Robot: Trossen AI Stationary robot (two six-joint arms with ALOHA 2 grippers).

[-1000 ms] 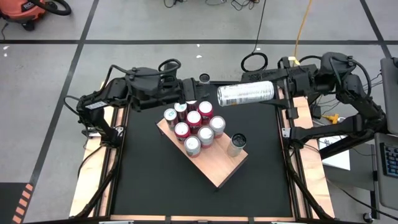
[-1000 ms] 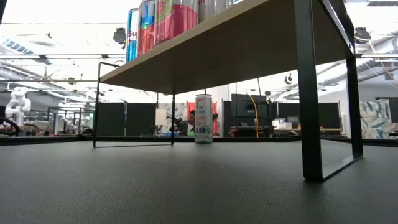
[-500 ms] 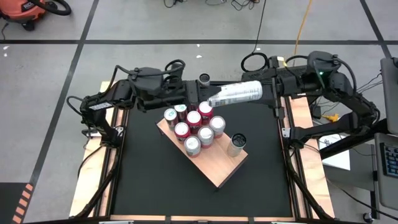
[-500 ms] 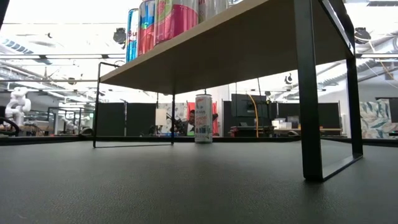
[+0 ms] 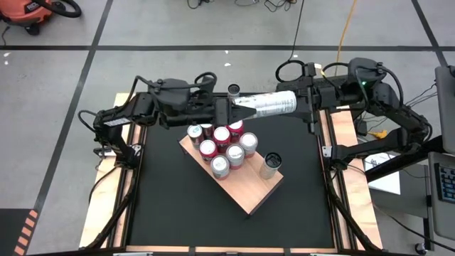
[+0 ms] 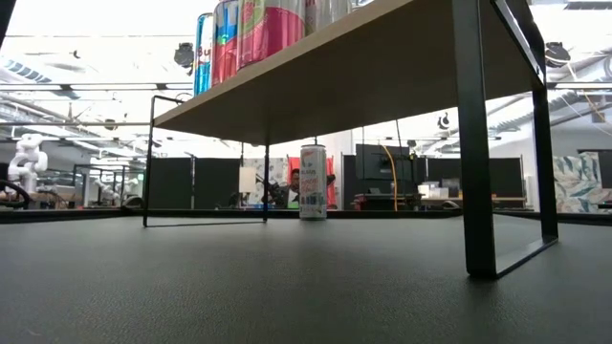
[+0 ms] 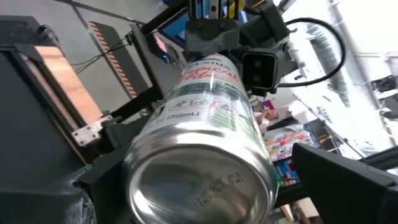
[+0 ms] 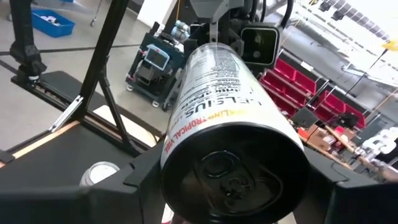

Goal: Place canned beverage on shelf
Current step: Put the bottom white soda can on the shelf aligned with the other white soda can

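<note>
I see black table top; wooden strips along its edges; grey floor with dark lines all round; orange vacuum in far corner; yellow cable on floor; coiled black cable past table; white robot figure in room behind.

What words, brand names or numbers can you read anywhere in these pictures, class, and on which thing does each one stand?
"CELSIUS" on the silver can held level in the right gripper.
"TROPICAL" in orange under it on the same can; the rest of that line is unclear.
"355mL" on the same can, left wrist view.
Small print on that can: too small.
Labels of the cans on the shelf and the can standing behind it: unreadable.
</note>
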